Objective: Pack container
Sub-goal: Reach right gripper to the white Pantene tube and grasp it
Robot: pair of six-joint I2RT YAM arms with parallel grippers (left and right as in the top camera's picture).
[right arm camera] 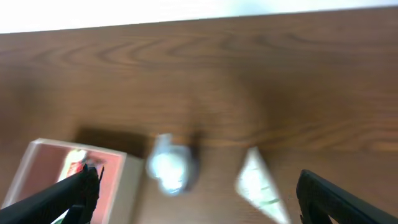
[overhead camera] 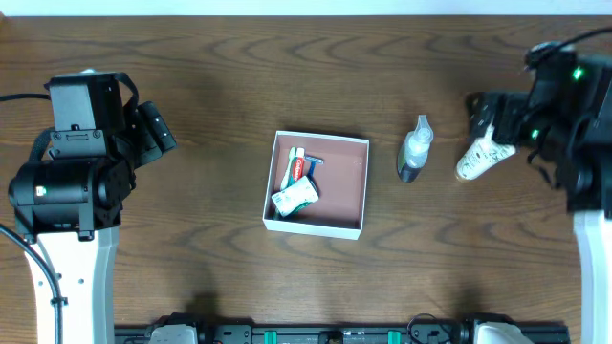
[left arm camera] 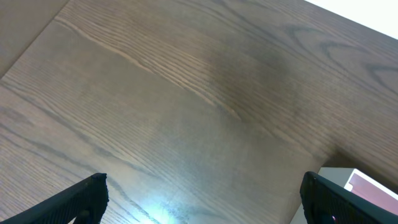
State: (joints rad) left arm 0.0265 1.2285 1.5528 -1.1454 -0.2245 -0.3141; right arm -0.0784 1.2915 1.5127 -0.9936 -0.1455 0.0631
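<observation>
The container [overhead camera: 345, 183] sits near the middle of the counter [overhead camera: 287, 67], open side up. It is close to square, so no long axis stands out, and it is turned slightly, its far edge dipping a little to the right. A toothpaste tube [overhead camera: 297, 168] and a small white packet [overhead camera: 295, 197] lie in its left half; the right half shows bare pink-brown floor. Just right of the container a clear spray bottle [overhead camera: 414, 149] stands on the counter, and farther right a white tube [overhead camera: 481, 153] stands on its cap. The right end effector [right arm camera: 199, 202] hangs over that tube with its fingers spread wide; in the blurred wrist view the tube is between the two fingers, touching neither. The left end effector [left arm camera: 205, 205] is well to the left of the container, also spread wide and holding nothing, with only wood grain and one corner of the container in its wrist view.
</observation>
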